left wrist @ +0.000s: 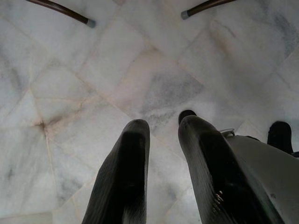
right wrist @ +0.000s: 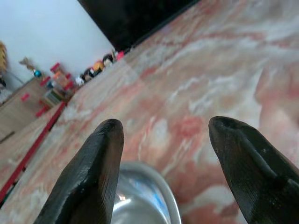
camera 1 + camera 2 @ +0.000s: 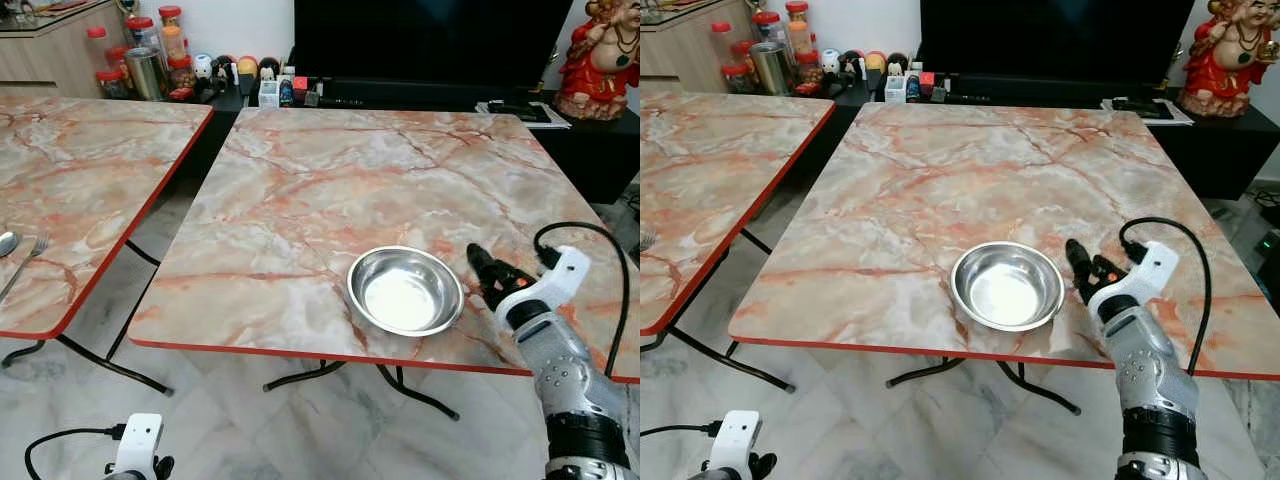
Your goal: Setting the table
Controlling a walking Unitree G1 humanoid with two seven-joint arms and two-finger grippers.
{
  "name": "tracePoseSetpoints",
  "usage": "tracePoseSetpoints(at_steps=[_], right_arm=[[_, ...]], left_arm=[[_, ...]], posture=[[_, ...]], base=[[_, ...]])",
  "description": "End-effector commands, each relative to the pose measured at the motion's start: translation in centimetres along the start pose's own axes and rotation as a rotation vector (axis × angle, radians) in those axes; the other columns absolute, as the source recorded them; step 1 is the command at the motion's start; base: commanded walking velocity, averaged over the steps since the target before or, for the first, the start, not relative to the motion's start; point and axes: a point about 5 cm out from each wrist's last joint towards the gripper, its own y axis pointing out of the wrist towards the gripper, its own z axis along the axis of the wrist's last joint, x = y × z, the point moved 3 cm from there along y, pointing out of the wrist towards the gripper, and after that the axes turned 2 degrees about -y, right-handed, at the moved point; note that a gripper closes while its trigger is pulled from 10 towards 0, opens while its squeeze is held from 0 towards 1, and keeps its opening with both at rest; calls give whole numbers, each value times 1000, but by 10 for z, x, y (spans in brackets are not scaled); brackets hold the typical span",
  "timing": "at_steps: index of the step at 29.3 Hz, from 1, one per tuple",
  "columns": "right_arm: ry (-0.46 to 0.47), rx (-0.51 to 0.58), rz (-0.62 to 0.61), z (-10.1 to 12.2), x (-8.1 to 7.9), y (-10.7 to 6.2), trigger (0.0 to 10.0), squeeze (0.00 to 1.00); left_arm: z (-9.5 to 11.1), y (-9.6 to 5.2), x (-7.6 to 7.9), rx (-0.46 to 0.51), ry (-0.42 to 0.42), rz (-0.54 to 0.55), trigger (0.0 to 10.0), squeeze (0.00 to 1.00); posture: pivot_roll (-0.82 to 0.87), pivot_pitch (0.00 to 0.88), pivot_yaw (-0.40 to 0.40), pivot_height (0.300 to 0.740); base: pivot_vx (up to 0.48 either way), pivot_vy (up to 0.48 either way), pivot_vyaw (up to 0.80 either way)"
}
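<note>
An empty steel bowl (image 3: 405, 291) sits near the front edge of the marble table (image 3: 330, 170), right of its middle. My right gripper (image 3: 484, 268) hovers just right of the bowl, open, with nothing between its fingers; the right wrist view has the bowl's rim (image 2: 140, 200) low between the two black fingertips (image 2: 105, 140). A spoon (image 3: 5, 243) and a fork (image 3: 30, 255) lie on the second marble table (image 3: 90, 160) at the left. My left gripper (image 1: 163, 126) hangs idle near the floor, open by a narrow gap and holding nothing.
A gap of marble floor (image 3: 170, 215) with black table legs (image 3: 100, 362) separates the two tables. Behind them a low dark cabinet carries jars (image 3: 150, 60), small figures and a black screen (image 3: 430, 40). A red statue (image 3: 600, 60) stands at the back right.
</note>
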Motion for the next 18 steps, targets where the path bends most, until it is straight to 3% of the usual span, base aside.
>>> tracePoseSetpoints(at_steps=[1,8,17,18], right_arm=[[-7,72,-15,15,2,-4,10000,0],[-27,196,-3,38,-5,-9,10000,0],[-71,239,-37,45,-3,-10,10000,0],[-131,278,-85,54,2,-14,10000,0]], left_arm=[[-2,-1,-3,-7,-8,3,10000,0],[-2,-1,-3,-1,-8,-3,10000,0],[-1,-1,-2,5,-11,-5,10000,0],[-1,-1,-2,7,-13,-4,10000,0]], posture=[[-28,0,-23,736],[-40,0,-11,736],[-35,0,-15,736],[-42,0,-18,736]], base=[[0,0,0],[0,0,0],[0,0,0],[0,0,0]])
